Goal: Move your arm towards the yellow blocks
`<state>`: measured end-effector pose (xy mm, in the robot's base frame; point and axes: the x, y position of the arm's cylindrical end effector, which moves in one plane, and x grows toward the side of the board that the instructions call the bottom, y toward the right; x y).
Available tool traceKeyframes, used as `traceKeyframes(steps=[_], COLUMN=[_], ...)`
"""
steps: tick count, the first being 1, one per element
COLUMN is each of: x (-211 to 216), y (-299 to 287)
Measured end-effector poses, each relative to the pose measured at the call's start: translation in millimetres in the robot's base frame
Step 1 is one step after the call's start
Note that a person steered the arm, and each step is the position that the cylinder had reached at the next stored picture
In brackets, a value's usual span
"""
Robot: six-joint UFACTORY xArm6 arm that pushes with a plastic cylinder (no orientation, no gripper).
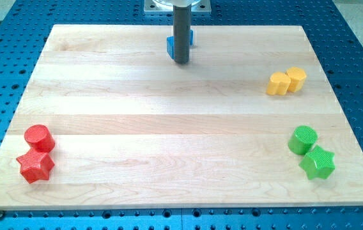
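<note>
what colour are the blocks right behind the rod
Blue, seen in the camera view, mostly hidden behind my tip.

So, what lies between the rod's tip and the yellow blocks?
Nothing: in the camera view only bare board separates my tip from the yellow blocks. The blue blocks sit behind my tip.

My tip (181,61) sits top centre in front of two blocks; block pairs occupy right (286,81), lower-right (310,153), lower-left (37,154).

text: none legible | labels: none | numbers: none | signs: none
</note>
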<state>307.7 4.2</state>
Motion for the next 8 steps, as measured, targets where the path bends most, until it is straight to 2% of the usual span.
traceKeyframes(steps=[6, 8], x=[2.0, -1.8], y=[5.5, 63.7])
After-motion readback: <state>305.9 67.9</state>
